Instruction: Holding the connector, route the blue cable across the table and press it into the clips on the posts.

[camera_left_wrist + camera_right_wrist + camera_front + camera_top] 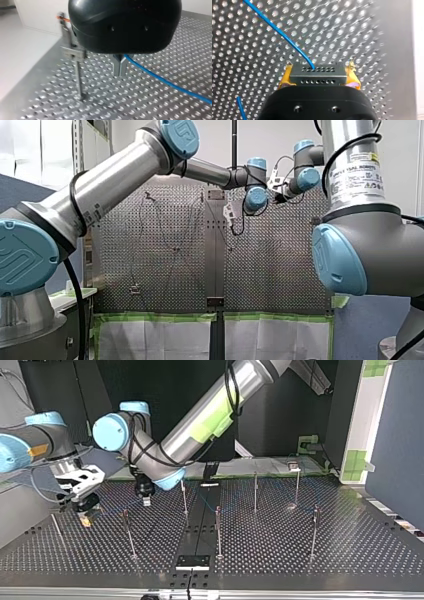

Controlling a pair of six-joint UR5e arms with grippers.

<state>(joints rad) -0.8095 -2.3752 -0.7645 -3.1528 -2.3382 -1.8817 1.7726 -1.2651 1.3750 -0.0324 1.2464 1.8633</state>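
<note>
In the right wrist view my right gripper (318, 71) has its yellow pads (284, 77) shut on a grey connector block (317, 77). The blue cable (279, 30) leaves the block's top and runs away over the perforated table. In the top view this gripper (86, 519) hangs low at the left. My left gripper (145, 501) hangs just beside it. Its metal fingers (117, 67) are shut, with the blue cable (162, 80) coming out from between them and trailing off over the plate. A thin post (78, 75) with a clip (72, 52) stands beside these fingers.
Several thin upright posts stand across the table, among them one (129, 532) near both grippers, one (218, 530) at the middle and one (314, 530) at the top view's right. A dark plate (192, 561) lies at the near edge.
</note>
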